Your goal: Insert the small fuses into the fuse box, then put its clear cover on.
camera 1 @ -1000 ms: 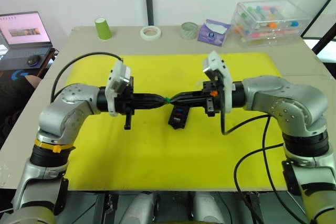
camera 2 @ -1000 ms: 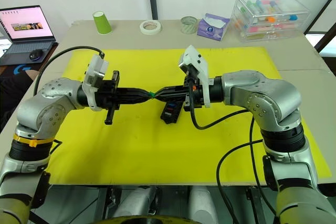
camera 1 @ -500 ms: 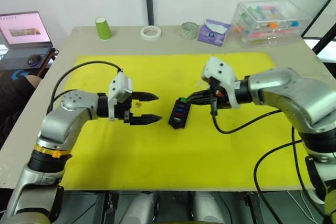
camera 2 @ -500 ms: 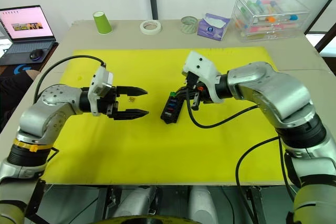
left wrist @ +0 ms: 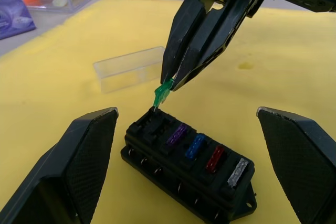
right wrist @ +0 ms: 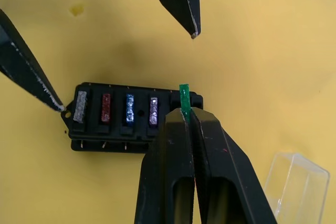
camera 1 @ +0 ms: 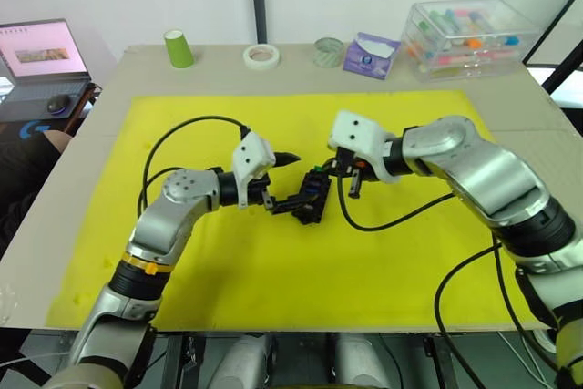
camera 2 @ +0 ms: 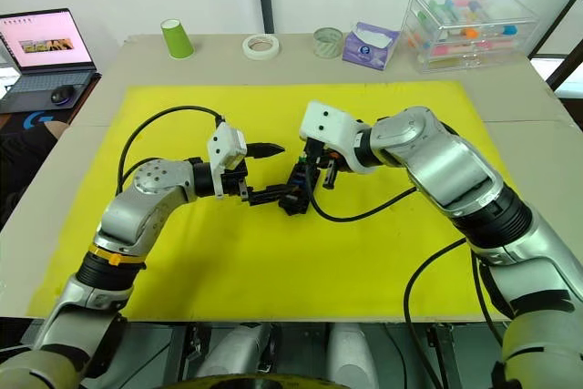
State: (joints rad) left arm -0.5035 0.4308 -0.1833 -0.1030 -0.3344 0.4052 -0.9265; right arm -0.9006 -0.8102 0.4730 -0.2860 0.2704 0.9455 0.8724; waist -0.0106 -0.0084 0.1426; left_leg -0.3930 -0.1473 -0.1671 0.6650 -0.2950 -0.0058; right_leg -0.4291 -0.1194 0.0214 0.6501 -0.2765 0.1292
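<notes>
Half a second back, left claw [left wrist: 184, 145] hung wide apart, short of the fuse box [left wrist: 190, 156]; now straddles it, fingers spread, one tip at its corner. Right claw [right wrist: 188, 113], pinched on a green fuse [left wrist: 162, 94], now poised over the empty end slot. Four fuses seated. Clear cover [left wrist: 129, 68] lying beside on the yellow mat [camera 1: 392, 271].

Clutter along the desk's far edge

Beyond the jaws: green cup [camera 1: 178, 48], tape roll [camera 1: 260, 56], tissue pack [camera 1: 370, 55], clear bin [camera 1: 467, 36]; laptop [camera 1: 44, 56] far left.
</notes>
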